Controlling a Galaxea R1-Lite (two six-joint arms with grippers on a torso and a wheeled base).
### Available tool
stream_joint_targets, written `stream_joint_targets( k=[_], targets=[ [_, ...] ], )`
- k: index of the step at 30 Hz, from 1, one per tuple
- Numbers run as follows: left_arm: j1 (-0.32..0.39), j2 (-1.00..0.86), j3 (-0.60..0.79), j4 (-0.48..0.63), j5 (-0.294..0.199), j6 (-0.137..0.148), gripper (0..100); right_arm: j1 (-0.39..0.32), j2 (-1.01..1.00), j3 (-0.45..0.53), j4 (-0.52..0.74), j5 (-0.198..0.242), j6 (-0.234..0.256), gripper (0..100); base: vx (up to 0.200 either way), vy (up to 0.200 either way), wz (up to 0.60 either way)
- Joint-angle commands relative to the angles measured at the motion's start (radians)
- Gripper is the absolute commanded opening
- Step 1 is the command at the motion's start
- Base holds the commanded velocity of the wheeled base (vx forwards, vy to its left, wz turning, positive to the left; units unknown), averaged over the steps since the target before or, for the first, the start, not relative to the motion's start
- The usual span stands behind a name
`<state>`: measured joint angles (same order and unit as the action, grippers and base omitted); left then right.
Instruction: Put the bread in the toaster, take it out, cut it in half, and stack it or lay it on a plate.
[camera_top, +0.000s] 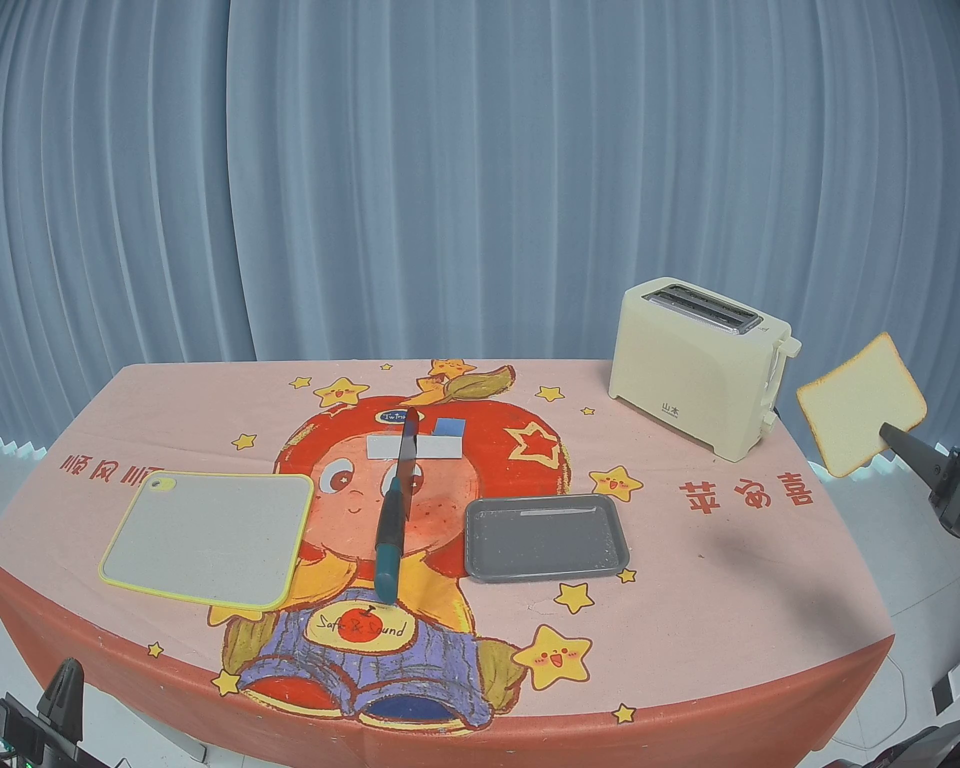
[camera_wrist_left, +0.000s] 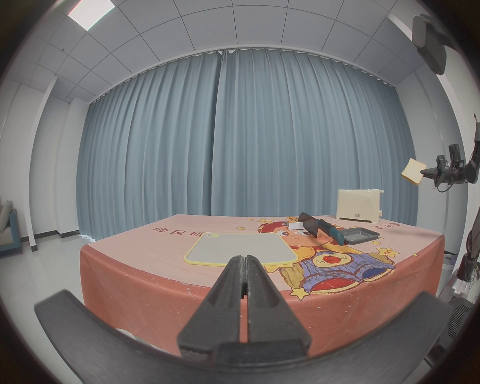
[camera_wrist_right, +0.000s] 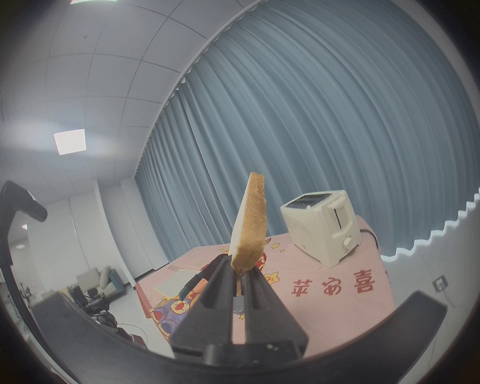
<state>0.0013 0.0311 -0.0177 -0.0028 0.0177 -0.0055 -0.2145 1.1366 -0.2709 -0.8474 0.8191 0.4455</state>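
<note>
Grips bread (camera_top: 860, 403) by its lower edge in right gripper (camera_wrist_right: 239, 266), raised in the air off the right side of the table (camera_top: 700, 600), near toaster (camera_top: 695, 365). Holds left gripper (camera_wrist_left: 245, 260) closed, empty, low before table's near-left edge.

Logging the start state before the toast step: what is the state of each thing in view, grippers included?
bread: whole, held in the air by the right gripper.
right gripper: shut on bread.
left gripper: shut, holding nothing.
toaster: upright, no bread in its slots.
knife: lying on the table, untouched.
cutting board: flat, nothing on it.
tray: flat, nothing on it.
</note>
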Motion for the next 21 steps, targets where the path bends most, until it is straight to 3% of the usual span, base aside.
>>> stream_joint_targets(
  k=[1, 6, 19, 21],
  targets=[
    [0.0, 0.001, 0.018, 0.0, 0.001, -0.001, 0, 0.0, 0.005, -0.021, -0.001, -0.002, -0.022, 0, 0.0, 0.0, 0.0],
    [0.0, 0.001, 0.018, 0.0, 0.001, -0.001, 0, 0.0, 0.012, -0.036, 0.001, -0.002, -0.09, 0, 0.0, 0.0, 0.0],
    [0.0, 0.001, 0.018, 0.0, 0.001, -0.001, 0, 0.001, 0.121, -0.047, -0.001, -0.052, -0.472, 0, 0.0, 0.0, 0.0],
    [0.0, 0.001, 0.018, 0.0, 0.001, -0.001, 0, 0.001, 0.129, -0.05, -0.001, -0.052, -0.496, 0, 0.0, 0.0, 0.0]
  ],
)
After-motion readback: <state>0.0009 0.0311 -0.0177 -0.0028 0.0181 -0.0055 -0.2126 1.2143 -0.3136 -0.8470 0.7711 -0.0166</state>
